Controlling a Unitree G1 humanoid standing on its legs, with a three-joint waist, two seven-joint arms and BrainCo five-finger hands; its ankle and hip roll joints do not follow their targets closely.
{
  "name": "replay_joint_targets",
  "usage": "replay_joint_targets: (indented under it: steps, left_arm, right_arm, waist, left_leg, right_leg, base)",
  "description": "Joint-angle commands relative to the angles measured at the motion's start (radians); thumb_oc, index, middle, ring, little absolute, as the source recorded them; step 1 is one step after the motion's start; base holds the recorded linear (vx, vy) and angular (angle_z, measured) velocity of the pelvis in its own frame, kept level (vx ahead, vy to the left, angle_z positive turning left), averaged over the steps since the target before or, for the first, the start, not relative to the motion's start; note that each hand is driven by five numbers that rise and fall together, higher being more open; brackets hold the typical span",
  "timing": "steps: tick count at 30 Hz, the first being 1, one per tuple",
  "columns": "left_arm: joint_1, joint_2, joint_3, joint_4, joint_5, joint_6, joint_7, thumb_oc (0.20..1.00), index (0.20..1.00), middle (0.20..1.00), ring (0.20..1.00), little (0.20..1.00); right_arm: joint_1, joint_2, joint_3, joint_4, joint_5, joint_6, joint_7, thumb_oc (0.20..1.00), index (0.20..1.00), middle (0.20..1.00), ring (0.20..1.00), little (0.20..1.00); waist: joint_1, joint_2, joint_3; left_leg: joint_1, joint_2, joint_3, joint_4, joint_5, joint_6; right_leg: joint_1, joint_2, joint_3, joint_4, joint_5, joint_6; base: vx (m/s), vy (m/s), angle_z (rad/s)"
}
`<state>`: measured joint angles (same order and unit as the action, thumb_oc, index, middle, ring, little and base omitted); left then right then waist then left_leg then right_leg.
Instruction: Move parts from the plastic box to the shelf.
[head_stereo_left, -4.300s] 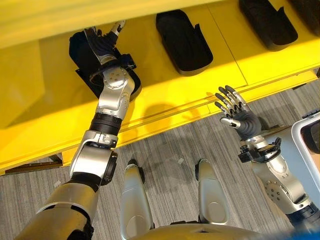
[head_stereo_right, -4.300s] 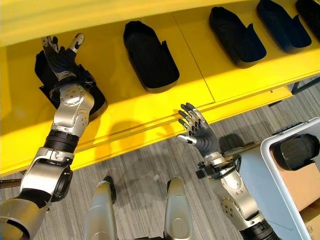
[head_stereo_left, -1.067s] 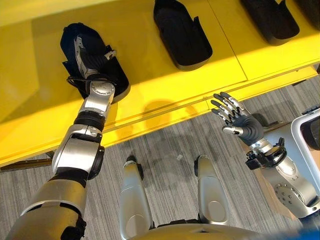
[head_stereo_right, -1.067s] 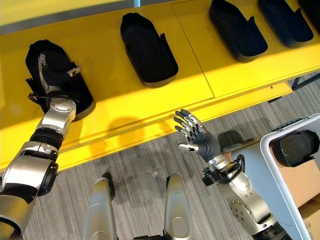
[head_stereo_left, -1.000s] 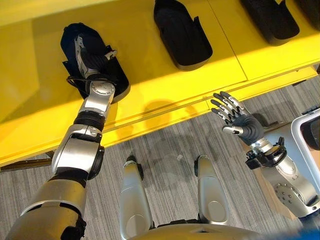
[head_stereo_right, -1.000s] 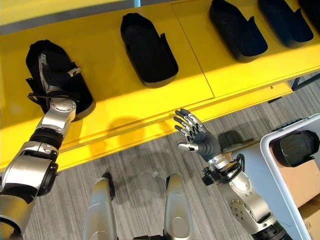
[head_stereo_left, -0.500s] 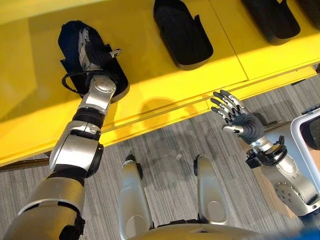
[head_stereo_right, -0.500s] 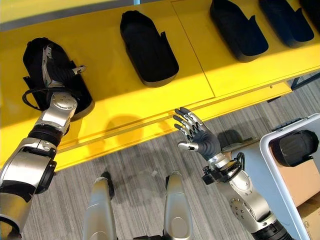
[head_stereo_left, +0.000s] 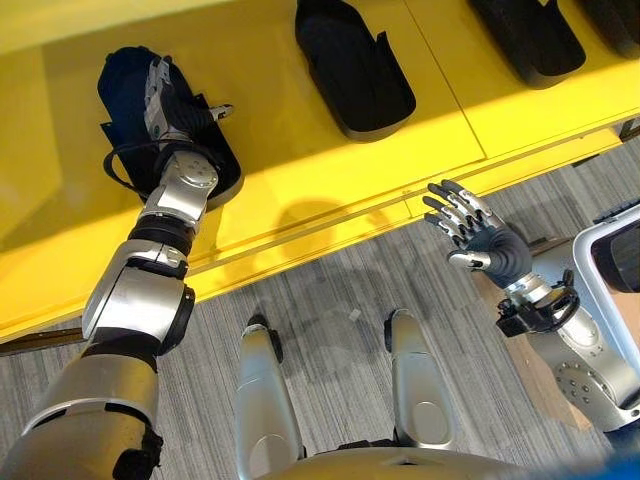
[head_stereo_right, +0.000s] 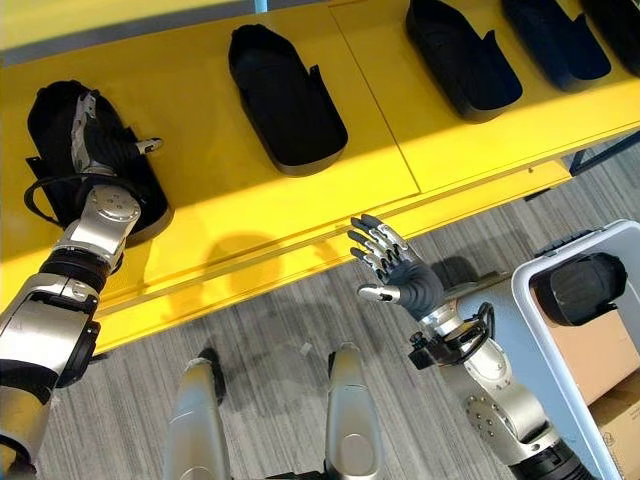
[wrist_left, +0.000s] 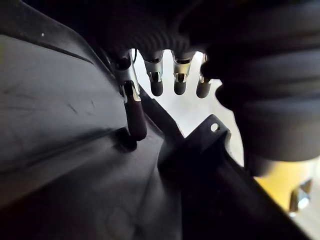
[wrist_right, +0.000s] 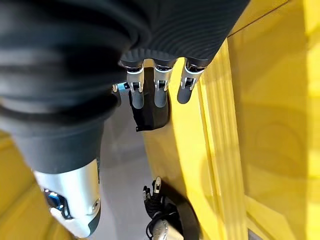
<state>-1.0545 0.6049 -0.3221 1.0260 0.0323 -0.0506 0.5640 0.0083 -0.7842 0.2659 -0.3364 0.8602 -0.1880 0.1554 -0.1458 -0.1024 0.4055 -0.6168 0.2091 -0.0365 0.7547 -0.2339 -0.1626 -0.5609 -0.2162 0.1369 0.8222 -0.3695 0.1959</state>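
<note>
A black moulded part (head_stereo_left: 120, 85) lies at the far left of the yellow shelf (head_stereo_left: 300, 170). My left hand (head_stereo_left: 167, 100) stands on edge in it, fingers straight along it and thumb out to the side. The left wrist view has one of those fingers (wrist_left: 135, 117) lying against the part's dark surface (wrist_left: 65, 150). My right hand (head_stereo_left: 472, 235) hovers open and empty above the floor, just off the shelf's front edge. The white plastic box (head_stereo_right: 527, 300) stands at the right with another black part (head_stereo_right: 580, 288) inside it.
Four more black parts (head_stereo_right: 285, 95) (head_stereo_right: 458, 58) (head_stereo_right: 555, 40) lie in a row along the shelf to the right. Brown cardboard (head_stereo_right: 590, 350) sits inside the box. Grey carpet floor (head_stereo_left: 330, 290) runs in front of the shelf.
My left hand has come down from above the far-left part and now stands on edge in it. The right hand has barely moved. The whole view has shifted a little.
</note>
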Motion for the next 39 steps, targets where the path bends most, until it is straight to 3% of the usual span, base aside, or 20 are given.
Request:
replay_joint_targets:
  steps: [1,7,14,20,30,39]
  left_arm:
    - [0.012,0.056,-0.015,0.072,0.059,-0.005,0.003,1.0,1.0,1.0,1.0,1.0]
    - [0.005,0.121,-0.028,0.011,0.103,-0.014,0.014,1.0,1.0,1.0,1.0,1.0]
    - [0.03,0.223,-0.004,-0.186,0.148,-0.039,0.039,1.0,1.0,1.0,1.0,1.0]
    - [0.133,0.293,0.126,-0.483,0.179,-0.064,0.051,1.0,1.0,1.0,1.0,1.0]
    - [0.271,0.22,0.294,-0.763,0.137,-0.102,0.032,1.0,1.0,1.0,1.0,1.0]
    - [0.742,0.23,0.488,-1.188,0.07,-0.213,-0.167,1.0,1.0,1.0,1.0,1.0]
  right_arm:
    - [0.026,0.003,-0.058,-0.066,0.038,-0.069,0.025,1.0,1.0,1.0,1.0,1.0]
    - [0.021,0.0,-0.056,-0.069,0.045,-0.07,0.033,1.0,1.0,1.0,1.0,1.0]
    - [0.038,0.015,-0.075,-0.069,0.041,-0.072,0.034,1.0,1.0,1.0,1.0,1.0]
    - [0.083,0.048,-0.132,-0.064,0.005,-0.063,0.03,1.0,1.0,1.0,1.0,1.0]
    - [0.099,0.088,-0.163,-0.053,-0.028,-0.039,0.019,1.0,1.0,1.0,1.0,1.0]
    - [0.128,0.124,-0.209,-0.033,-0.004,-0.02,0.032,1.0,1.0,1.0,1.0,1.0]
  waist:
    - [0.019,-0.008,-0.027]
    - [0.025,-0.002,-0.032]
    - [0.03,0.006,-0.035]
    - [0.043,0.011,-0.035]
    - [0.052,0.014,-0.04]
    - [0.086,0.027,-0.031]
  left_leg:
    - [0.01,0.022,-0.032,-0.007,0.076,0.016]
    - [0.014,0.022,-0.03,-0.013,0.077,0.015]
    - [0.017,0.02,-0.033,-0.015,0.075,0.014]
    - [0.016,0.017,-0.036,-0.01,0.067,0.015]
    - [0.016,0.014,-0.04,-0.014,0.064,0.019]
    - [0.035,0.004,-0.044,-0.042,0.081,0.022]
  right_leg:
    - [-0.065,-0.015,0.002,-0.008,0.187,-0.018]
    - [-0.062,-0.017,0.0,-0.01,0.187,-0.016]
    - [-0.055,-0.019,-0.001,-0.009,0.181,-0.017]
    - [-0.05,-0.02,-0.004,-0.008,0.172,-0.02]
    - [-0.049,-0.019,-0.007,-0.012,0.172,-0.027]
    - [-0.033,-0.018,-0.011,-0.025,0.178,-0.036]
  base:
    - [0.0,0.0,0.0]
    - [0.0,0.0,0.0]
    - [0.0,0.0,0.0]
    - [0.01,-0.002,0.03]
    - [0.0,0.0,0.0]
    - [0.01,-0.015,0.01]
